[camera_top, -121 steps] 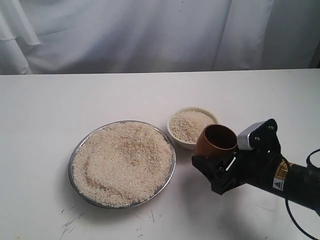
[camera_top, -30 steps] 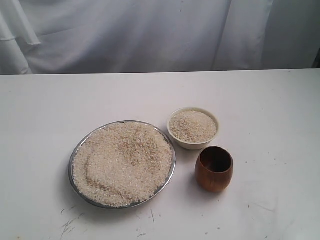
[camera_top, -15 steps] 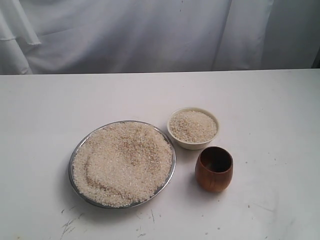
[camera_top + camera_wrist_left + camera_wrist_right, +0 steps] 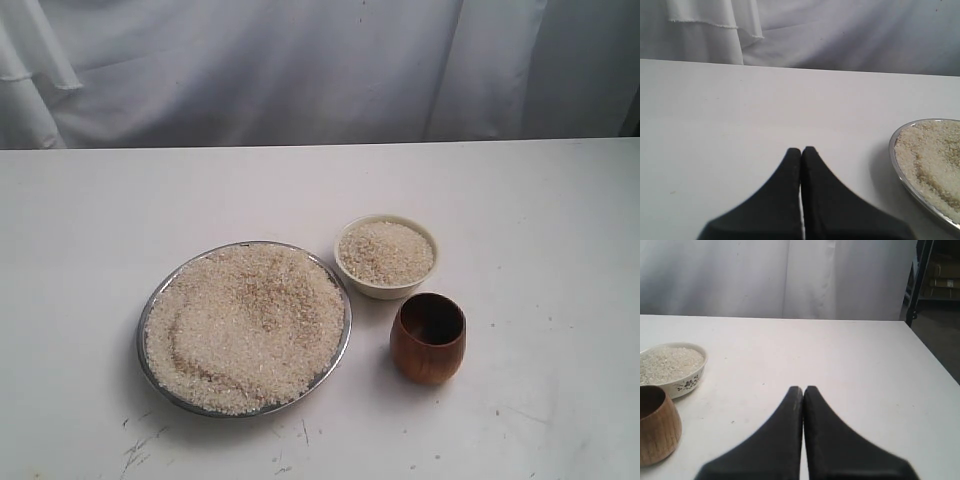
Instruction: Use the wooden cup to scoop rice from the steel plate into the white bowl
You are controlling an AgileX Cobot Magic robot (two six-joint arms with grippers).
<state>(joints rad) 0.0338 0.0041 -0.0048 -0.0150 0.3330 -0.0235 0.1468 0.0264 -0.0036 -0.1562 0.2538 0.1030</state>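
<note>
White worktop (image 4: 90,220): bowl (image 4: 386,289) full of rice (image 4: 386,252), cup (image 4: 428,345) parked beside it.
Plate (image 4: 347,335) heaped; left pincer (image 4: 801,150) and right pincer (image 4: 803,388) closed, empty.

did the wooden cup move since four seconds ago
Yes. The wooden cup was held tilted, overlapping the rim of the white bowl. It now stands upright on the table, lower in the exterior view and apart from the bowl.
</note>
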